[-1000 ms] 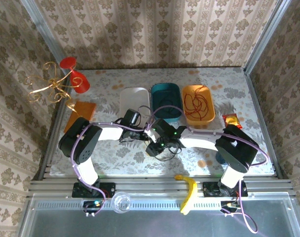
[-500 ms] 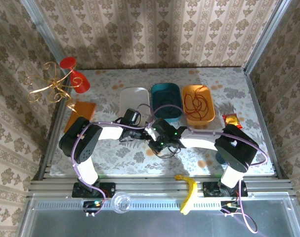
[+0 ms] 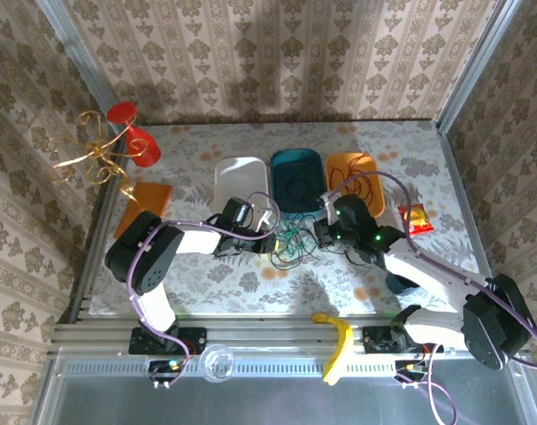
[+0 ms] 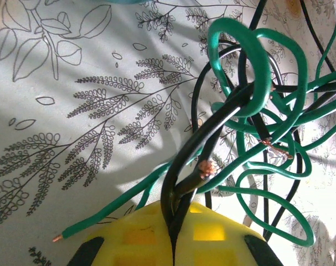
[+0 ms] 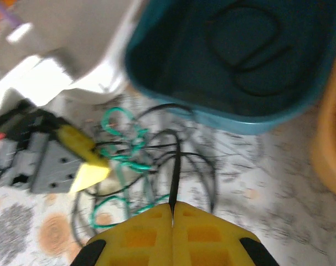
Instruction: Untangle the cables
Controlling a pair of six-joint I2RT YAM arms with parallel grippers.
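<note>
A tangle of thin green and black wires (image 3: 291, 246) is seen mid table (image 3: 197, 279), between both claws. The left claw (image 4: 173, 224) is clamped shut on black strands (image 4: 184, 160). The right claw (image 5: 172, 213) is closed on a single black strand (image 5: 175, 166), w/ the knot to its left and the strand axis approx. left-right.

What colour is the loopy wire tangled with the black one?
The wire is green; left wrist view.

cables (image 3: 290, 246): a green and black tangle is seen lying on the table (image 3: 197, 146), just in front of the teal tray (image 3: 296, 161).
left gripper (image 3: 268, 241): placed at the tangle's left edge.
right gripper (image 3: 322, 234): placed at the tangle's right edge.
trays: a white tray (image 3: 240, 177), the teal one and an orange tray (image 3: 343, 166) are lined up side by side.
red wire (image 3: 355, 188): coiled inside the orange tray.
banana (image 3: 337, 341): laid on the near rail.
</note>
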